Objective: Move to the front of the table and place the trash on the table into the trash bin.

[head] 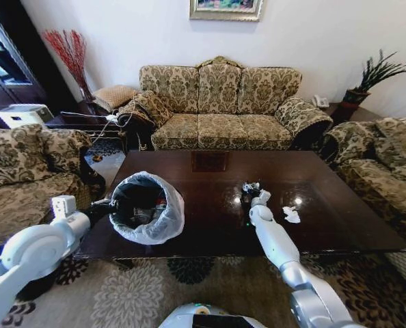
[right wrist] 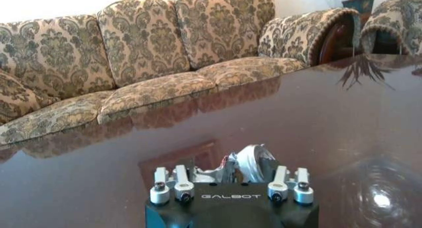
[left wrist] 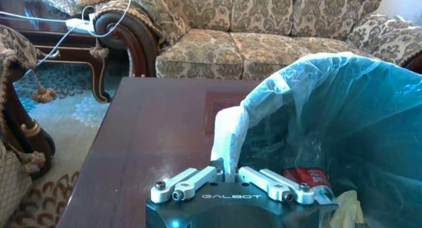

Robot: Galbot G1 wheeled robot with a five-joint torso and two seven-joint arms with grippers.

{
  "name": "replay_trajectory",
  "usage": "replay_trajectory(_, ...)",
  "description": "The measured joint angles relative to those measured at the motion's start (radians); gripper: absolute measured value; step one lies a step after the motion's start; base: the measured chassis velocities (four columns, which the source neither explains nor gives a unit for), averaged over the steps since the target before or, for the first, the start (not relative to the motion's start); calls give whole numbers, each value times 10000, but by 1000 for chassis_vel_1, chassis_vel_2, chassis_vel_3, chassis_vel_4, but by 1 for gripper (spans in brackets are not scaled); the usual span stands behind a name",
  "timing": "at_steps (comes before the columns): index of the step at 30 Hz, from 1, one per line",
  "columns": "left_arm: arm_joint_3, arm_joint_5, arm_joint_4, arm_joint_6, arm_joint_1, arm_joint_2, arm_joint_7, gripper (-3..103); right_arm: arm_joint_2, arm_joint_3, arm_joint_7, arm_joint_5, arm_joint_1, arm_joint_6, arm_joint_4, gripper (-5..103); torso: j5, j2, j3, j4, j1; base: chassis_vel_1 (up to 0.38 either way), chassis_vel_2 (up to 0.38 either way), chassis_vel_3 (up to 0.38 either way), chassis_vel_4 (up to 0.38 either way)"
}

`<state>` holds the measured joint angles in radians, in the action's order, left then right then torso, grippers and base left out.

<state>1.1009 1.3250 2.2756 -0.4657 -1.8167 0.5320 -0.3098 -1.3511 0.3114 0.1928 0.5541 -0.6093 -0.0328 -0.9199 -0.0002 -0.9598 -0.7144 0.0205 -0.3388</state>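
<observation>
We are at the near edge of the table (head: 340, 219), with the trash bin (head: 163, 229) at its near left corner, its liner's rim pinched in our left gripper (left wrist: 228, 181). Our right gripper (right wrist: 231, 176), out over the table's middle, has its fingers spread around a crumpled silvery wrapper (right wrist: 250, 161). To do this well, we should close squarely on the wrapper before lifting. A crumpled tissue (head: 291, 214) lies to the right, untouched.

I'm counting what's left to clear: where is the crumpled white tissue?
In the head view the crumpled white tissue lies on the table, right of the right gripper, toward the right near edge.
</observation>
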Motion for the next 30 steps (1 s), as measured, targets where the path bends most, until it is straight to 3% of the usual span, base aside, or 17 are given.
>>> replay_trajectory(2, 0, -10, 14, 0, -7, 11, 6, 0, 24, 14, 4, 37, -43, 23, -57, 60, 0, 0, 0, 1, 0, 0, 0, 0, 0)
replay_trajectory(7, -3, -52, 64, 8, -13, 43, 24, 0, 201, 109, 115, 226, -367, 133, -402, 45, -2, 1, -3, -2, -1, 0, 0, 0, 0)
replay_trajectory(8, -4, -53, 71, 9, -13, 41, 24, 0, 210, 98, 120, 227, -430, 133, -491, 41, 10, 2, -5, -13, -2, 0, 0, 0, 0)
replay_trajectory(9, -4, -53, 93, 8, -13, 41, 32, 0, 225, 111, 133, 228, -476, 135, -586, 41, 9, 2, -5, -2, -4, 0, 0, 0, 0)
replay_trajectory(11, 8, -56, 120, 12, -24, 70, 33, 0, 253, 196, 242, 168, -767, 127, -984, 30, 4, 5, -6, -3, -5, 0, 0, 0, 0)
replay_trajectory(13, 12, -60, 127, 14, -34, 82, 33, 0, 253, 215, 281, 101, -862, 95, -1089, 30, 2, 5, -6, -4, -5, 0, 0, 0, 0)
replay_trajectory(16, 32, -87, 140, 19, -61, 107, 33, 0, 251, 258, 380, -120, -1246, 18, -1529, 20, 3, 5, -6, -7, -4, 0, 0, 0, 0)
replay_trajectory(23, 40, -104, 123, 51, -59, 104, 33, 0, 260, 281, 425, -167, -1503, -28, -1665, 10, -2, 4, -2, -1, -4, 0, 0, 0, 0)
replay_trajectory(30, 11, -163, 33, 87, -58, 116, 35, 0, 273, 523, 426, -165, -2076, -206, -2313, 10, 7, 5, -3, 0, -3, 0, 0, 0, 0)
